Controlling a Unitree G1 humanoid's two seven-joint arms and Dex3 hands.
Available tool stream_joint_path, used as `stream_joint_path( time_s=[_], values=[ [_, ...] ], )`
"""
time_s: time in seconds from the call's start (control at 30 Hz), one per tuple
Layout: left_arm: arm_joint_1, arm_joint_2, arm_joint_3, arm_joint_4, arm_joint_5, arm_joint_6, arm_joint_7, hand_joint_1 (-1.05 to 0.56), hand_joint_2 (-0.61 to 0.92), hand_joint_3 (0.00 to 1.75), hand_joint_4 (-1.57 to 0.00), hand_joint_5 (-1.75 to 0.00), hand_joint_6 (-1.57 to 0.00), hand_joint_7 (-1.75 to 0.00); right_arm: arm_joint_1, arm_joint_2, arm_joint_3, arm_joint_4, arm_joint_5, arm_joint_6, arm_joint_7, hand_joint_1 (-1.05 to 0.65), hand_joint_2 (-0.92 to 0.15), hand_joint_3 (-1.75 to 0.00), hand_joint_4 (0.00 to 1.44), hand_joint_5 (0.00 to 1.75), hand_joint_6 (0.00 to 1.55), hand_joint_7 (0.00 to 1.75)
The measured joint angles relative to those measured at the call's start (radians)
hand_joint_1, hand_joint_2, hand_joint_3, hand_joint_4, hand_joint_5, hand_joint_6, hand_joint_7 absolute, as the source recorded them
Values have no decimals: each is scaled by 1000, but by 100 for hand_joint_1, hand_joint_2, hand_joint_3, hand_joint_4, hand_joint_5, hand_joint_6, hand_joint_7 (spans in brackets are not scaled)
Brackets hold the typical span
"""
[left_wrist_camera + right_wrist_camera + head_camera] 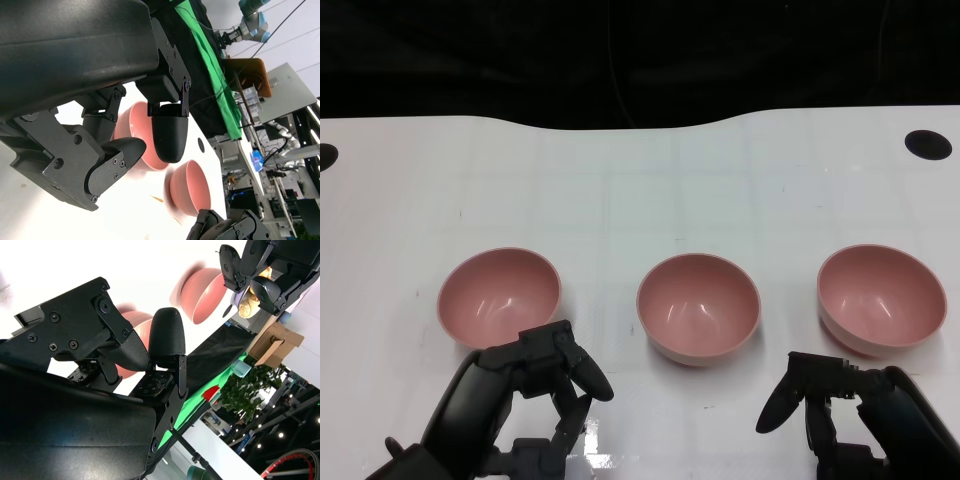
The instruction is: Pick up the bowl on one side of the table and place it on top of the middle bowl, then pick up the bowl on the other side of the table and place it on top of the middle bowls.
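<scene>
both my left hand (545, 385) and right hand (830, 395) are released, holding nothing. the glossy pink plastic-looking left bowl (500, 297) seems light, rigid, slick; i'd pinch its near rim.

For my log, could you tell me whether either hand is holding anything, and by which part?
Nothing is held: left hand and right hand are both empty.

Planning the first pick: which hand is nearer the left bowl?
Left. The left hand sits just in front of the left bowl, almost at its rim; the right hand is across the table, before the right bowl.
</scene>
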Motion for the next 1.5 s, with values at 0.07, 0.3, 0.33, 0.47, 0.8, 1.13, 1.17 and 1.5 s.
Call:
stream_joint_path(
  time_s=[0.07, 0.3, 0.33, 0.47, 0.8, 1.13, 1.17, 1.5],
  values=[
    [0, 2, 0, 0, 0, 1, 0, -16, 40, 124, -75, -158, -74, -126, 0, 0, 0, 0, 5, 0, 7, -8, -27, -136, 85, 175, 85, 124],
    [0, 4, 0, -3, 0, 8, -1, -15, 40, 125, -76, -158, -76, -125, 0, 0, 0, -1, 6, 6, 13, -9, -27, -136, 86, 175, 85, 125],
    [0, 5, 0, -4, 0, 10, -1, -15, 40, 125, -76, -158, -75, -126, 0, 0, 0, -2, 6, 6, 13, -9, -27, -136, 86, 175, 85, 125],
    [0, 5, 0, -7, 0, 14, 0, -13, 41, 124, -76, -157, -75, -126, 0, 0, 0, -2, 6, 6, 14, -8, -28, -135, 87, 175, 84, 126],
    [0, 5, 0, -7, 0, 15, 0, -15, 40, 125, -76, -158, -74, -127, 0, 0, 0, -2, 6, 6, 14, -8, -28, -135, 87, 175, 84, 125],
    [0, 5, 0, -8, 0, 17, 0, -14, 41, 124, -75, -156, -74, -126, -3, 0, -6, -1, -4, 6, 2, -9, -32, -124, 78, 165, 83, 107],
    [0, 5, 0, -8, 0, 17, 0, -14, 41, 124, -75, -156, -74, -126, -4, 0, -10, 1, -16, 3, -6, -9, -34, -120, 78, 155, 84, 101],
    [0, 5, 1, -6, 0, 15, 0, -14, 40, 125, -76, -154, -75, -126, -37, -14, -50, 34, -115, -50, -95, -19, -47, -99, 56, 127, 68, 76]
  ],
)
